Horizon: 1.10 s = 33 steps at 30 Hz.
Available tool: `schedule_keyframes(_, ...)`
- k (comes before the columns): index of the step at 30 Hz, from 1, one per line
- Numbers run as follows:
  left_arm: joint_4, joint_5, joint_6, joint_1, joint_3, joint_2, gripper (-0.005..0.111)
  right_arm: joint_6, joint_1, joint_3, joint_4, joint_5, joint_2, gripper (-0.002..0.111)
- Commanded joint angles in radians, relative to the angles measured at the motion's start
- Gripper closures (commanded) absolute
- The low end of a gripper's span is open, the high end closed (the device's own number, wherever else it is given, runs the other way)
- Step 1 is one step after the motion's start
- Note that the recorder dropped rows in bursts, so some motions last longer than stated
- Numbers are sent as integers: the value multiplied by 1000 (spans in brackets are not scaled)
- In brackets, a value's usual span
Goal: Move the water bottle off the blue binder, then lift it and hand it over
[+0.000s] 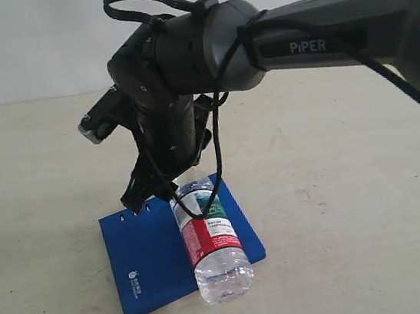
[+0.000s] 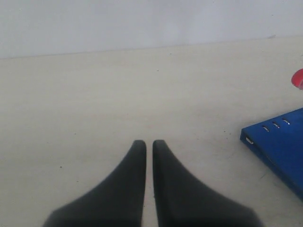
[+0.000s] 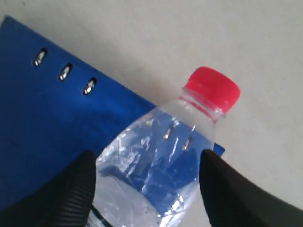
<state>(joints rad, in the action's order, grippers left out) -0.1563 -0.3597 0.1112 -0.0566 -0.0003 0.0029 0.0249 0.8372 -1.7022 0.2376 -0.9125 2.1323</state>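
Note:
The water bottle (image 1: pixel 213 249) lies on its side on the blue binder (image 1: pixel 150 258), its base sticking out past the binder's near edge. My right gripper (image 1: pixel 157 195) has come down over its neck end, which the arm hides in the exterior view. In the right wrist view this gripper (image 3: pixel 147 158) is open, with one finger on each side of the clear shoulder of the bottle (image 3: pixel 156 142), below the red cap (image 3: pixel 213 88). The binder (image 3: pixel 42 123) shows its slots there. My left gripper (image 2: pixel 149 142) is shut and empty over bare table, left of the binder's corner (image 2: pixel 279 142).
A black cable (image 1: pixel 220 148) hangs from the right arm (image 1: pixel 348 26) in front of the bottle. The beige table (image 1: pixel 353 184) runs back to a white wall (image 1: pixel 24 42). A sliver of the red cap (image 2: pixel 298 78) shows in the left wrist view.

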Motion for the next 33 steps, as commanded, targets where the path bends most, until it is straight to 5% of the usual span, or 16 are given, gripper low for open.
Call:
schedule_keyframes(1, 4, 1, -1, 9, 0, -3, 102, -25, -3, -38, 5, 1, -22, 52)
schedule_keyframes(5, 4, 1, -1, 9, 0, -3, 102, -25, -22, -133, -100, 64, -22, 52)
schedule_keyframes(8, 4, 1, -1, 9, 0, -3, 102, -125, -89, -218, -394, 65, -5, 52)
schedule_keyframes(12, 4, 1, -1, 9, 0, -3, 102, -326, -209, -310, -836, -122, 23, 52)
schedule_keyframes(15, 4, 1, -1, 9, 0, -3, 102, -392, -285, -356, -958, -239, 21, 52)
schedule_keyframes(19, 4, 1, -1, 9, 0, -3, 102, -394, -346, -423, -846, -274, 5, 52)
schedule_keyframes(28, 4, 1, -1, 9, 0, -3, 102, -32, -374, -459, -121, -309, 44, 52)
schedule_keyframes(33, 4, 1, -1, 9, 0, -3, 102, -32, -374, -438, -109, -309, 84, 52)
